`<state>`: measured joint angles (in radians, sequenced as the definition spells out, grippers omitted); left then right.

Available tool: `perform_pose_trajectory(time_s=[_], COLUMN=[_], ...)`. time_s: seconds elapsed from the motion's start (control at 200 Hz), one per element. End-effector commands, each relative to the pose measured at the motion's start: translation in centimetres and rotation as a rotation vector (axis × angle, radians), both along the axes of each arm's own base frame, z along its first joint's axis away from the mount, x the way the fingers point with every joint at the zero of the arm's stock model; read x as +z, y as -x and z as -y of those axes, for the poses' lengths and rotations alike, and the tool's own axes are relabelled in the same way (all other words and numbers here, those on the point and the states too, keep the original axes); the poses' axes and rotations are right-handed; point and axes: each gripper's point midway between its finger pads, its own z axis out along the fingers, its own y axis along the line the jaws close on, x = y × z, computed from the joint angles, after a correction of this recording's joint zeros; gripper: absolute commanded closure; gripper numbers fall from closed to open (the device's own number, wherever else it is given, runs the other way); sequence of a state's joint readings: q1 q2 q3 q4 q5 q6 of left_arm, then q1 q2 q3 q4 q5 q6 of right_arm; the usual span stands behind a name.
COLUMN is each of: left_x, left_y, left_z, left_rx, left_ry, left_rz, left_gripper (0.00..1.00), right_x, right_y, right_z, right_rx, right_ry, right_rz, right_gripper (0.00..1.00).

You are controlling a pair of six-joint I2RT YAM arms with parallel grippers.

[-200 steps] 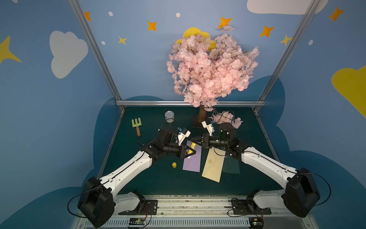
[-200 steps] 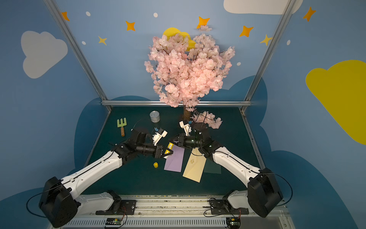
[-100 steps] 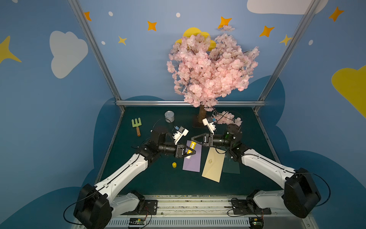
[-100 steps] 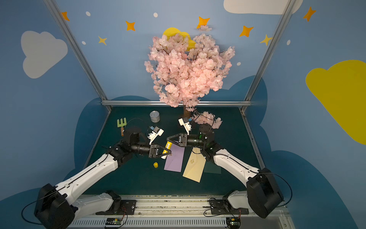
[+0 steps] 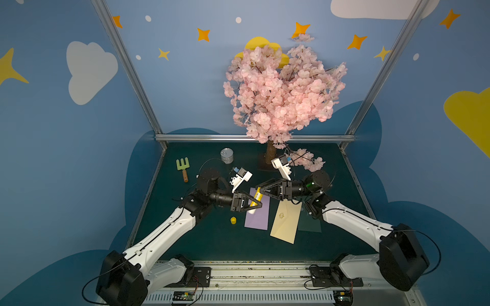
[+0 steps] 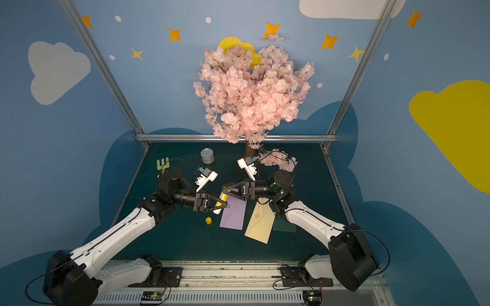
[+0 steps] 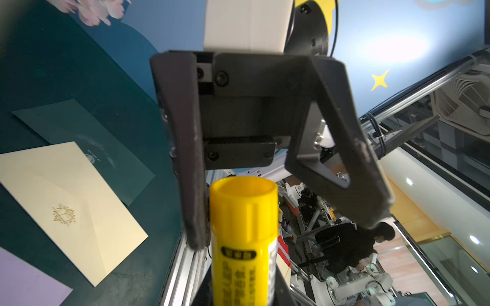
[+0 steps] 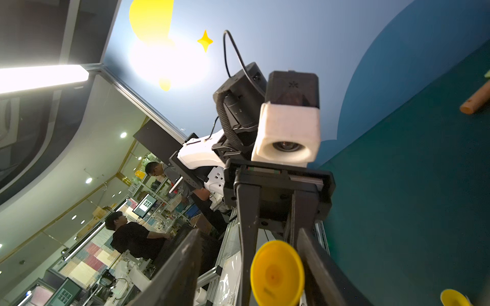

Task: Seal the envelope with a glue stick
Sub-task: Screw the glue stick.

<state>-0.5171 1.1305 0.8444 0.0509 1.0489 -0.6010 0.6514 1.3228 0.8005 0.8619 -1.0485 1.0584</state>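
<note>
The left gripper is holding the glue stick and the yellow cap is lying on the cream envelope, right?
Not quite. The left gripper does hold the glue stick, but the yellow cap lies on the bare table beside the purple envelope, not on the cream envelope. Both top views show it.

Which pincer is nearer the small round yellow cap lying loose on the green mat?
Left. The left pincer, gripping the yellow plastic glue stick, hovers just beyond the yellow cap. The right pincer is farther back, open around the stick's far end.
</note>
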Motion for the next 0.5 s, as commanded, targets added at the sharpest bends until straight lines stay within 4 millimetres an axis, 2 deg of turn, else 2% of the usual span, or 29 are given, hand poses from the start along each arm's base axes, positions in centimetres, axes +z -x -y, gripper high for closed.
perform_pose_trajectory(time_s=[0.0,0.13,0.195,0.295,0.496], left_x=[-0.7,-0.4,-0.2,-0.2,-1.3], left_y=[-1.0,-1.3,-1.1,-1.1,-1.2], left_z=[-0.5,-0.4,-0.3,-0.2,-0.2], left_rx=[0.084,0.088,0.074,0.067,0.077], left_ry=[-0.047,-0.024,-0.012,-0.012,-0.035], left_rz=[0.054,0.077,0.077,0.076,0.055], left_gripper=[0.97,0.97,0.97,0.97,0.97], right_x=[-1.0,-2.6,-2.7,-1.8,-1.0], right_y=[0.2,-0.6,-1.0,-1.3,-1.5], right_z=[-0.2,-0.6,-0.8,-1.3,-2.0], right_rx=[-0.030,-0.055,-0.059,-0.051,-0.023], right_ry=[0.081,0.106,0.092,0.041,-0.010], right_rz=[0.006,-0.056,-0.075,-0.065,-0.077], right_gripper=[0.36,0.37,0.40,0.45,0.66])
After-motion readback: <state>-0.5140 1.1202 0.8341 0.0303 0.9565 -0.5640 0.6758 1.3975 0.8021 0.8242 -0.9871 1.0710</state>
